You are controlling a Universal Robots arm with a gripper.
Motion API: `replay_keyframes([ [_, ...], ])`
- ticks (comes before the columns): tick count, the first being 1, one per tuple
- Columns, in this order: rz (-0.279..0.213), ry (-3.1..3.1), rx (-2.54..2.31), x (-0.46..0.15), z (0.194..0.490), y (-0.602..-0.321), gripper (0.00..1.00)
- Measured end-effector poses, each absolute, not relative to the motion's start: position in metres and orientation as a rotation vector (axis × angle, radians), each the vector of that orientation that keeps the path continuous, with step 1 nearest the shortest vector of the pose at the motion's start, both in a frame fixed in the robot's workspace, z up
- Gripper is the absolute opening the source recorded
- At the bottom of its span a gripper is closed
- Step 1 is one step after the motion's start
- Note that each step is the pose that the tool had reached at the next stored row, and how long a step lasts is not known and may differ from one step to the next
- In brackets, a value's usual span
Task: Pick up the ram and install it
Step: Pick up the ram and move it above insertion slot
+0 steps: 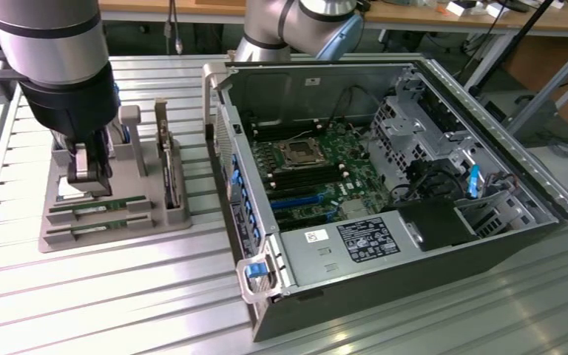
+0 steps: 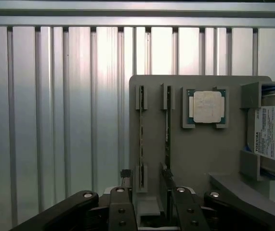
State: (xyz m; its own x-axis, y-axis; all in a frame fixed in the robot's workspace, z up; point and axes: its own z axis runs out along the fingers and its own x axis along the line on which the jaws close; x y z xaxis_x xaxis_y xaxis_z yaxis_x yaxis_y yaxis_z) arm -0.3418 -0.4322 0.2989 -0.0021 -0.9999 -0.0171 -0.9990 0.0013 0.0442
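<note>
Two green ram sticks (image 1: pixel 98 203) lie side by side in slots at the front of a grey holder (image 1: pixel 116 238) on the exterior view's left. In the wrist view they stand edge-on as thin dark strips, the ram sticks (image 2: pixel 141 134) parallel on the holder (image 2: pixel 200 154). My gripper (image 1: pixel 91 176) hangs just above the holder, behind the sticks. In the wrist view my gripper (image 2: pixel 145 175) is open, its fingers (image 2: pixel 123 192) apart over the near ends of the sticks, with nothing held.
The holder also carries a CPU (image 2: pixel 206 107), a labelled hard drive (image 2: pixel 272 134) and a card standing on edge (image 1: pixel 171 174). An open computer case (image 1: pixel 481 244) with its motherboard (image 1: pixel 313 166) lies at the exterior view's right on the ribbed metal table (image 1: pixel 116 296).
</note>
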Motion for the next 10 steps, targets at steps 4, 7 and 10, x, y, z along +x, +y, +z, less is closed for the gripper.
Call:
replay_keyframes([
  [4, -0.066, -2.208, 2.205, -0.3419, 0.2966, -0.4322, 0.36],
  [7, -0.064, -2.208, 2.204, -0.3419, 0.2943, -0.4321, 0.36],
  [10, -0.064, -2.208, 2.204, -0.3419, 0.2927, -0.4321, 0.36],
])
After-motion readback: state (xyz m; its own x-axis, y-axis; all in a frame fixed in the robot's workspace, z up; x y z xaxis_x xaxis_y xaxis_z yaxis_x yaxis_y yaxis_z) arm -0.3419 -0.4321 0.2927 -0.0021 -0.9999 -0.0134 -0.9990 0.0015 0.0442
